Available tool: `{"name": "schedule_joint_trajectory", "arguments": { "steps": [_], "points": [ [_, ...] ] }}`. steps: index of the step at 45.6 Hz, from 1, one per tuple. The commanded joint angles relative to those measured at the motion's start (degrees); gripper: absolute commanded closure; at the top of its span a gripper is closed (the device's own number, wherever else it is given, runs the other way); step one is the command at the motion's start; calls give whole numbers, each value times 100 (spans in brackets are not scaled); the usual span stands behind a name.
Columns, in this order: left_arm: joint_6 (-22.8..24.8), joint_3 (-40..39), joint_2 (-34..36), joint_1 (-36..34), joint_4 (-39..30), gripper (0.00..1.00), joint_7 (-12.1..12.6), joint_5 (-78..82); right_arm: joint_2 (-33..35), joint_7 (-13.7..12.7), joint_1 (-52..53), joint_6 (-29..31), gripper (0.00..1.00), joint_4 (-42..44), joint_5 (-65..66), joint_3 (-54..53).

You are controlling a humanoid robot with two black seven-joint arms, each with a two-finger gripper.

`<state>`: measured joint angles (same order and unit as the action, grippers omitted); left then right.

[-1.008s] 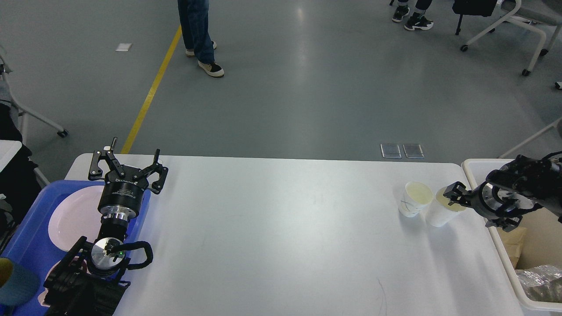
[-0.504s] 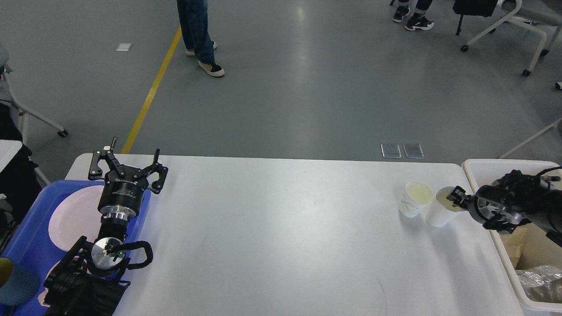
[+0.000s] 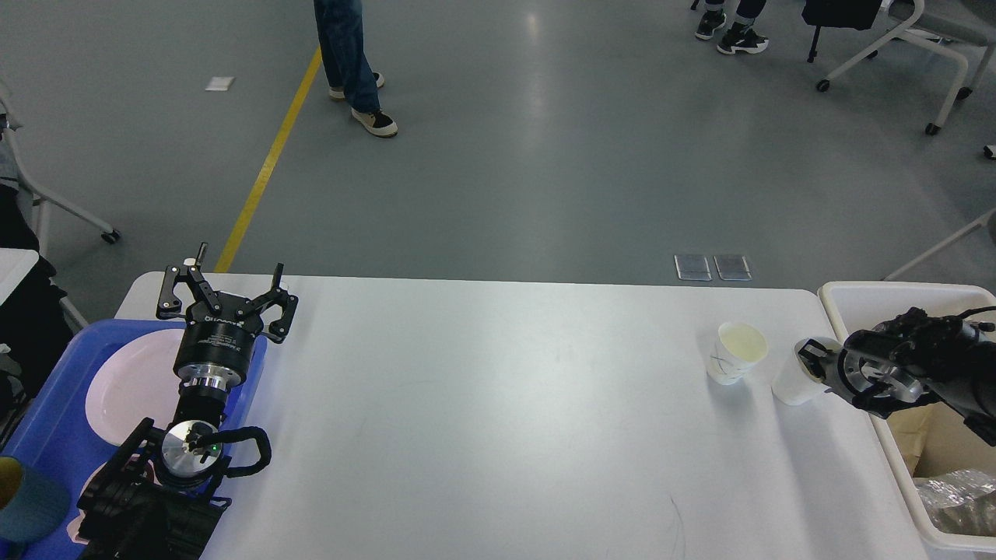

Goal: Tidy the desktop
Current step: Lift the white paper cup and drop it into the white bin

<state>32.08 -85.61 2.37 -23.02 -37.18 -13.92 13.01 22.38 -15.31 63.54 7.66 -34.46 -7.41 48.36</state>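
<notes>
A: Foil and brown paper are lying in the cream-white bin (image 3: 844,297) at the near right corner. Nearest on the left, a teal cup (image 3: 23,505) is sitting on the blue tray (image 3: 47,373), a white plate (image 3: 128,381) beyond it.

B: And the left tool (image 3: 226,299)?

A: Hovering over the tray's far corner, fingers spread wide, carrying nothing.

B: The right tool (image 3: 809,359)?

A: Gripping the rim of a white paper cup (image 3: 792,381) near the counter (image 3: 498,404) edge beside the bin. A second paper cup (image 3: 735,354), pen-marked, is standing just left of it, apart.

B: What's worrying you?

A: A rim pinch on thin paper is looking weak to me; the wall could buckle and the cup slip out. I can't tell whether it is holding liquid, so tilting could spill it. Swinging left could topple the neighbour.

B: Farther out?

A: Someone in jeans is standing by the yellow floor line (image 3: 264,167).
</notes>
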Motion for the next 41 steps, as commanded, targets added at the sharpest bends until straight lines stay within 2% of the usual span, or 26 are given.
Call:
{"name": "schedule_joint_trajectory", "arguments": {
  "steps": [1, 8, 14, 17, 23, 30, 41],
  "points": [
    [0, 0, 0, 8, 0, 4, -6, 0, 20, 1, 0, -1, 100, -25, -15, -2],
    [0, 0, 0, 0, 0, 4, 3, 0, 152, -7, 158, 87, 100, -218, -50, -2],
    [0, 0, 0, 0, 0, 4, -6, 0, 890, -16, 764, 227, 100, -1017, -103, 129],
    [0, 0, 0, 8, 0, 4, -6, 0, 1127, -25, 1194, 577, 100, -1369, -94, 340],
    [0, 0, 0, 0, 0, 4, 3, 0, 1453, -25, 2328, 1703, 100, -1905, -94, 1157],
    [0, -9, 0, 0, 0, 4, -6, 0, 1506, -16, 3760, 2424, 100, -2555, -94, 2194],
    [0, 0, 0, 0, 0, 4, 3, 0, 1032, -16, 6063, 2838, 100, -4260, -50, 3373]
  ]
}}
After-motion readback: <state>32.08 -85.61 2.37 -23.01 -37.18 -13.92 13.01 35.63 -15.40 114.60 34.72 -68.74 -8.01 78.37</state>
